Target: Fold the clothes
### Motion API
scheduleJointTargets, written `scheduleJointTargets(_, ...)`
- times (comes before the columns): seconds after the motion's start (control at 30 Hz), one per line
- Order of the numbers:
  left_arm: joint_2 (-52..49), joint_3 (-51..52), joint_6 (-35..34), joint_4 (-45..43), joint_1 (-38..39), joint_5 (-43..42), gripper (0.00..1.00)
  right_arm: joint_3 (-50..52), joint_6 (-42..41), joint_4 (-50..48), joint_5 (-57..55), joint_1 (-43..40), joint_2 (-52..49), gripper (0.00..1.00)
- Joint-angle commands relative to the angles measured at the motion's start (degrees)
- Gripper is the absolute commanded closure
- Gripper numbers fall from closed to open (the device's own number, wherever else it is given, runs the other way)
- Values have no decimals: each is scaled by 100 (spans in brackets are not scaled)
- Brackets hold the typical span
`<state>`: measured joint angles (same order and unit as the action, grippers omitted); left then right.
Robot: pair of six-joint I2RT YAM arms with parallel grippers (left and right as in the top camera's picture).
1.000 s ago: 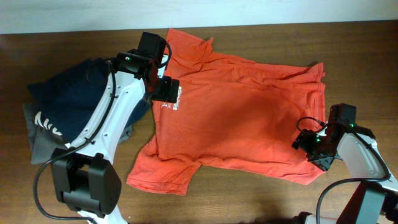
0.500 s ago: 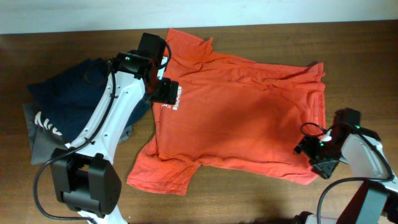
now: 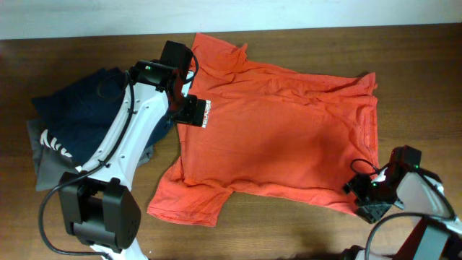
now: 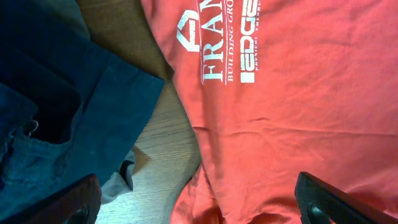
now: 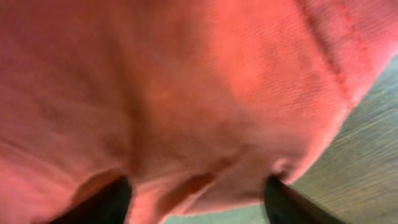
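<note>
**Right gripper (image 3: 361, 198) at the T-shirt's (image 3: 274, 137) near hem corner (image 5: 311, 124).**
Shirt lies collar-left, hem-right. The right jaws straddle the corner, but a pinch cannot be told. The left gripper (image 4: 205, 202), spread wide, hovers by the chest logo (image 4: 217, 37).

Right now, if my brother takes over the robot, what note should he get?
The left claw is open and empty, over the orange T-shirt by its chest logo.
The right claw is at the shirt's near hem corner with cloth between its fingers; grip unclear.
The shirt lies spread on the table, beside the navy garment and grey garment.
Done: no fold yet.
Left: grab it and make every fold.
</note>
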<state>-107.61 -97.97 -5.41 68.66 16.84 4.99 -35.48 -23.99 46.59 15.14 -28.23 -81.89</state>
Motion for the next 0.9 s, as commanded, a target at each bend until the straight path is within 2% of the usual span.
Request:
scheduleJointTargets(0.0, -22, 46, 74, 22, -42, 61, 1, 361, 52, -730, 66, 11, -280, 53)
scheduleJointTargets(0.03, -22, 46, 76, 22, -42, 61, 1, 339, 52, -782, -42, 0, -278, 65)
scheduleJointTargets(0.07, -22, 46, 76, 22, -42, 61, 1, 295, 50, -789, -149, -28, -280, 84)
scheduleJointTargets(0.1, -22, 46, 76, 28, -42, 61, 1, 223, -2, -774, -280, -83, -278, 95)
scheduleJointTargets(0.4, -22, 46, 116, 278, -42, 61, 1, -905, -350, 79, -1862, -944, -273, 96)
scheduleJointTargets(0.57, -22, 46, 116, 295, -42, 37, 1, -1449, -654, 442, -1867, -1191, -273, 96)
scheduleJointTargets(0.7, -24, 46, 116, 254, -39, 37, 1, -1631, -647, 540, -1486, -1193, -273, 84)
scheduleJointTargets(0.87, -46, 46, 144, -109, -42, 37, 1, -1952, -540, 741, -1362, -1193, -201, 74)
